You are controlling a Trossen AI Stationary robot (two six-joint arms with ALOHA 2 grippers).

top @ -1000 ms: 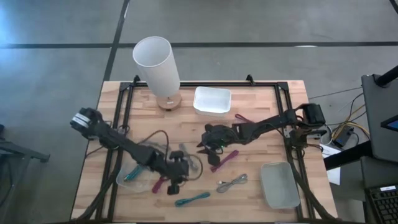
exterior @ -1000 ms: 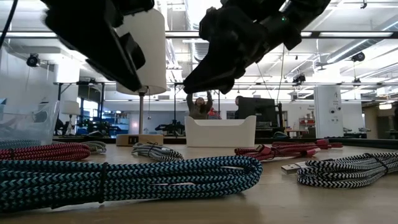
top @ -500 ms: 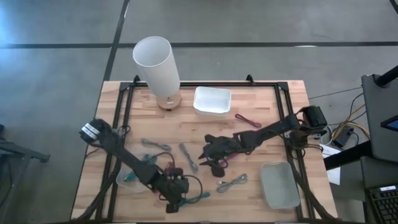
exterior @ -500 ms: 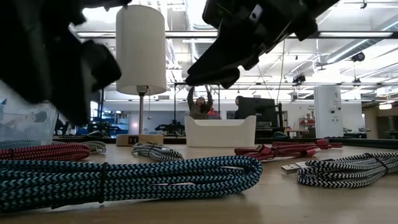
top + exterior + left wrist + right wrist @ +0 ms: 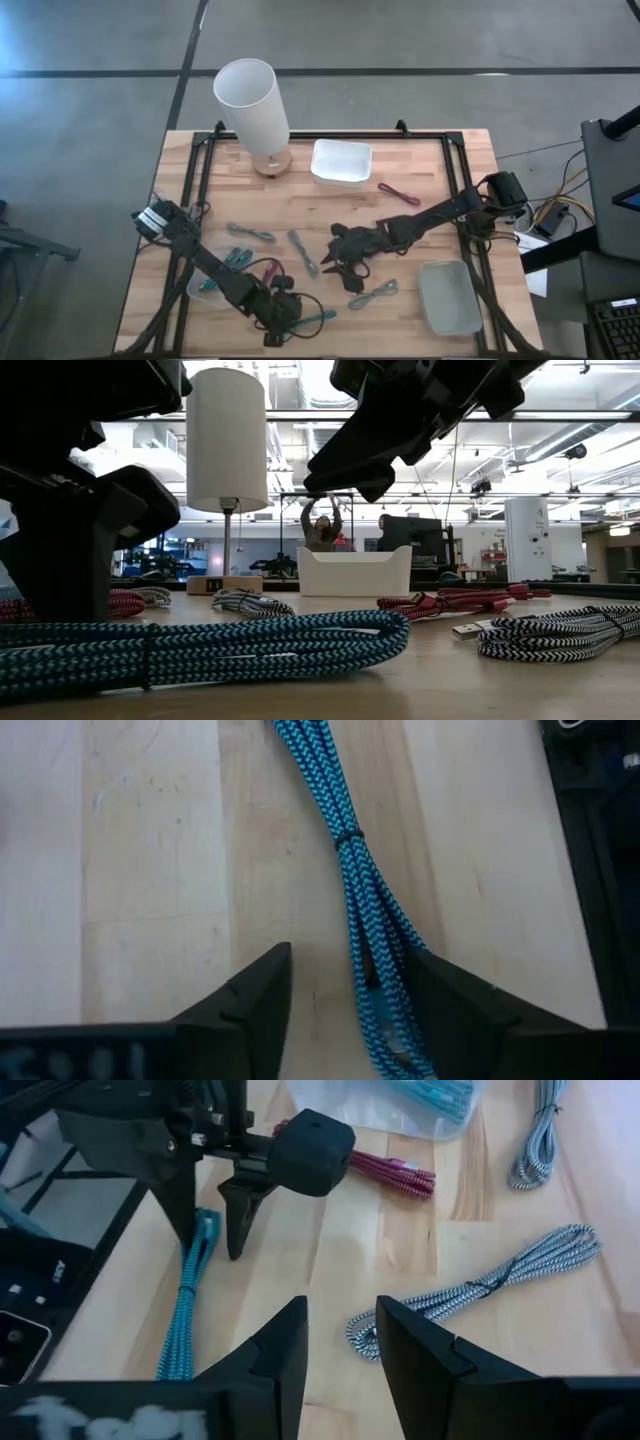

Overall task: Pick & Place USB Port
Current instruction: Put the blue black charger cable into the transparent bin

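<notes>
Fingers of my left gripper (image 5: 345, 995) stand wide apart astride the teal braided cable (image 5: 352, 890), low at the surface's front edge, about 6 o'clock in the high view. The cable's long axis runs straight ahead of the gripper, a tie cinching it midway; I can't make out its plug. Bare wood lies on one flank, the dark frame rail (image 5: 600, 870) close on the other. My right gripper (image 5: 340, 258) hovers near centre, slightly open and holding nothing, above a grey-white cable (image 5: 480, 1292), with a red cable (image 5: 390, 1172) beyond. Small white lettering shows on a dark device at the left edge of my right wrist view.
</notes>
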